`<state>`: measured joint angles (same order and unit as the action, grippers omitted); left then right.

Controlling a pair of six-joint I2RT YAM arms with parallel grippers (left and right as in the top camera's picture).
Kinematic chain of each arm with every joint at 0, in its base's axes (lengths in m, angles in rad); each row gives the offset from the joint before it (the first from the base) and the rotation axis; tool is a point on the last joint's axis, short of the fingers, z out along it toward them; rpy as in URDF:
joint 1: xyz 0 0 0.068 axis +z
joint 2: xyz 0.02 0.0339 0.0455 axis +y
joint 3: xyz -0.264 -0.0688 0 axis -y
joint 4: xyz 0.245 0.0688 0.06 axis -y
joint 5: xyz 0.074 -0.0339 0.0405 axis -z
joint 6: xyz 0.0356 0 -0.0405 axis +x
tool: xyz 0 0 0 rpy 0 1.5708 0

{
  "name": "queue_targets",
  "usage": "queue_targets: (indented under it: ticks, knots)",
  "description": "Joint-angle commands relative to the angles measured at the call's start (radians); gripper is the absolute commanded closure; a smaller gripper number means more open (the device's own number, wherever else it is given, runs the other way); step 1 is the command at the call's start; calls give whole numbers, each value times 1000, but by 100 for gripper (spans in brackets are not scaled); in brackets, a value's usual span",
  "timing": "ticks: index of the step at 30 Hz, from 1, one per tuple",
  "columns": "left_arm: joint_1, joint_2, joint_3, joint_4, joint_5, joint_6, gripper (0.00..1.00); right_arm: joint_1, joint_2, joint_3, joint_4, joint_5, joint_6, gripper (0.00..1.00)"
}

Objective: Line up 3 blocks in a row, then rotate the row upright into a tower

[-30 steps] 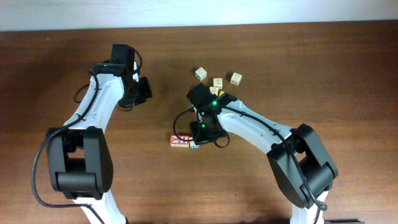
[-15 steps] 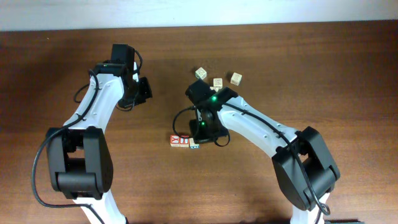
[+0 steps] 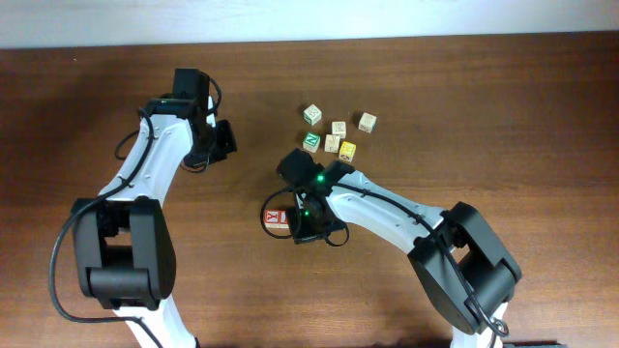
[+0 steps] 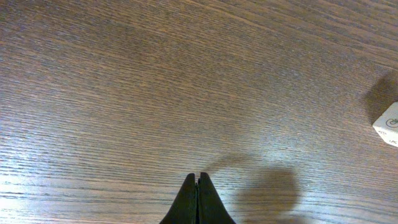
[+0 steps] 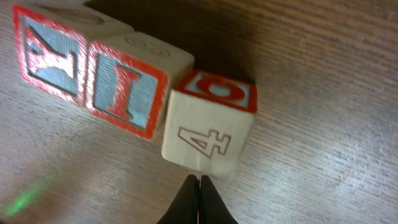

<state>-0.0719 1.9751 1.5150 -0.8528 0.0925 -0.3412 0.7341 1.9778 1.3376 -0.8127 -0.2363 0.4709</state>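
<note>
Three blocks lie in a row in the right wrist view: a red-framed Y block [image 5: 50, 53], a red-framed I block [image 5: 127, 87], and a pale block [image 5: 208, 134] with an outlined 4 on top and a red O on its side. The pale block sits skewed against the I block. My right gripper [image 5: 199, 182] is shut, with its tips at the pale block's near lower edge. Overhead, the Y block [image 3: 277, 218] and part of the I block show beside the right gripper [image 3: 304, 228]; the pale block is hidden under it. My left gripper [image 4: 198, 178] is shut and empty over bare wood, also visible from overhead [image 3: 224, 141].
A loose cluster of cubes lies behind the right arm: a pale cube [image 3: 311, 114], a green-faced cube [image 3: 311, 141], a tan cube [image 3: 338, 128], a yellow cube [image 3: 347, 151] and another tan cube [image 3: 368, 122]. A white cube [image 4: 388, 123] shows at the left wrist view's right edge.
My right gripper has swung left and toward the front, uncovering the green and yellow cubes and now covering part of the row. The left arm has not moved.
</note>
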Motion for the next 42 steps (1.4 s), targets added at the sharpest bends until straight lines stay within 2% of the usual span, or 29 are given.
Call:
queue_targets:
  ticks: [1,28,34,39,42]
  knots:
    - [-4,5,4,-2,-7,-3,100,14,-23,-5,13,12,-3,96]
    - [-4,3,6,-2,-8,-2,100,12,-43,6,41,1,-48,96]
    - [-1,-129,65,-139,-11,24,100,-82,-268,28,-31,13,-51,96]
    - [1,-190,23,-283,-64,24,100,-179,-251,-28,-16,-16,-43,96]
    - [2,-190,-97,-223,-11,34,100,-186,-224,-97,66,-49,-5,96]
